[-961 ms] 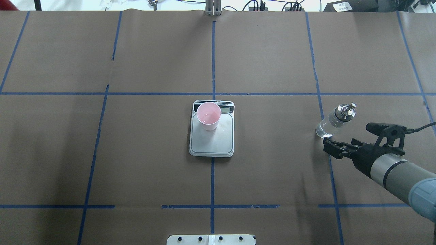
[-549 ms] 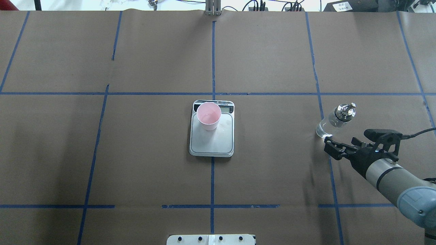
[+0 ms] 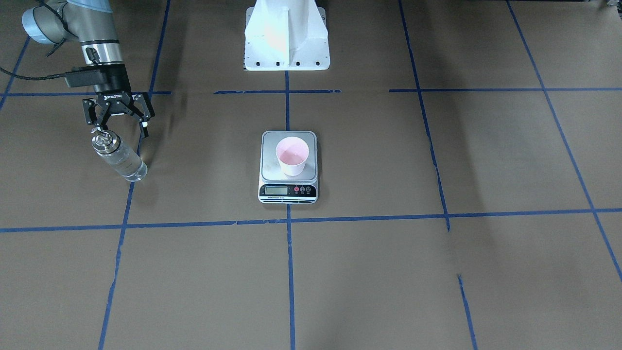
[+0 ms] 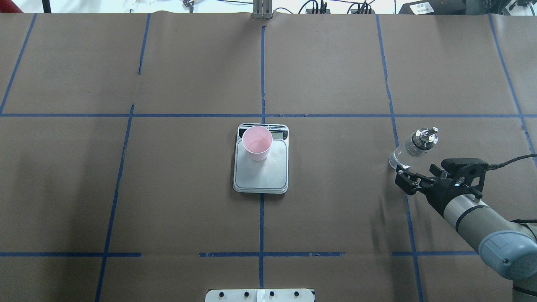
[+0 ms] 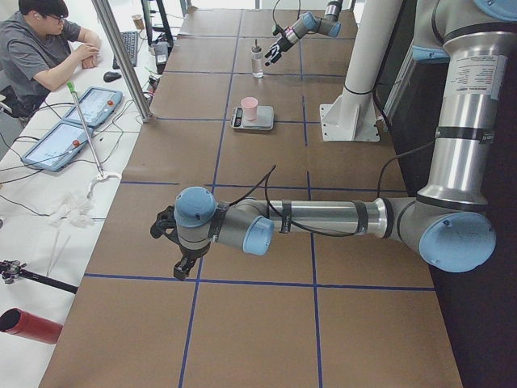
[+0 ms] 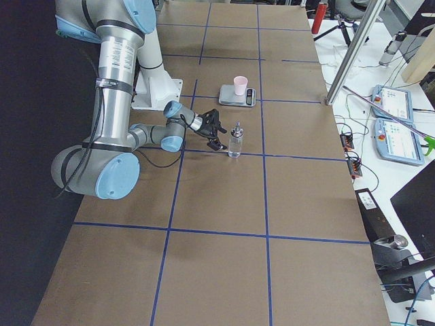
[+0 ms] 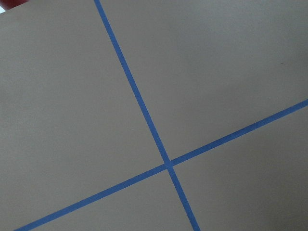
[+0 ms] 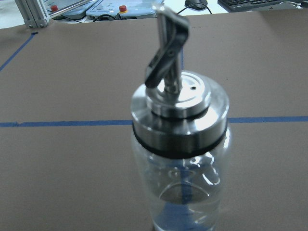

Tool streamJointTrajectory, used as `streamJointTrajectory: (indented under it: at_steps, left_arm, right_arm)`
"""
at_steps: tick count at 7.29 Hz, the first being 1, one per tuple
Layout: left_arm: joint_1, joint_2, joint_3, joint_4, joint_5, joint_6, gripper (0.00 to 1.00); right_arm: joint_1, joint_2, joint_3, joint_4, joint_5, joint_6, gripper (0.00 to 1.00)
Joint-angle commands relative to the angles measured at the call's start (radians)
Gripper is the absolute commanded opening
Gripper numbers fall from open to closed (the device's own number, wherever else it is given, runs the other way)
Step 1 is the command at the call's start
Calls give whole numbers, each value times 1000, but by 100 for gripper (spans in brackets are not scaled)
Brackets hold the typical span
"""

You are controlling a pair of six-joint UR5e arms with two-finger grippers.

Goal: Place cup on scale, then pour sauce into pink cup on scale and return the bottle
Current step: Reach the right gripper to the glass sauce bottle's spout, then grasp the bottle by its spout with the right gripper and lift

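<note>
The pale pink cup [image 4: 256, 142] stands upright on the far part of the silver scale [image 4: 261, 178], near its display [image 3: 275, 190]. At the table's right, the clear glass bottle [image 4: 413, 147] with its metal cap and spout stands upright on the brown paper. Clear sauce [image 8: 185, 204] shows low in the bottle [image 8: 178, 144] in the right wrist view. My right gripper [image 3: 119, 130] is open just on the robot's side of the bottle [image 3: 119, 158], not touching it. My left gripper [image 5: 174, 242] shows only in the exterior left view, over bare table; I cannot tell its state.
Blue tape lines cross the brown paper. The white robot base [image 3: 285, 39] stands at the near middle edge. A person [image 5: 40, 48] sits at a side desk with tablets [image 5: 77, 121] beyond the table's far edge, beside a metal pole [image 5: 121, 52].
The right wrist has shifted a little left and back toward the robot, its gripper staying open by the bottle. Bottle, cup and scale have not moved.
</note>
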Motion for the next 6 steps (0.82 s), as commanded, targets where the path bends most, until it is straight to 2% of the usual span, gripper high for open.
streamJointTrajectory:
  at_steps: [1,5,6]
  left_arm:
    - [0,0,1,0,0,0,100]
    - [0,0,-1,0,0,0,100]
    - [0,0,0,0,2,0,100]
  right_arm:
    - [7,4,-20,-1,-17,-35,100]
    - [42,9,-30,-1,-21,-67,100]
    - [58,54,-58,-1,-21,-69,100]
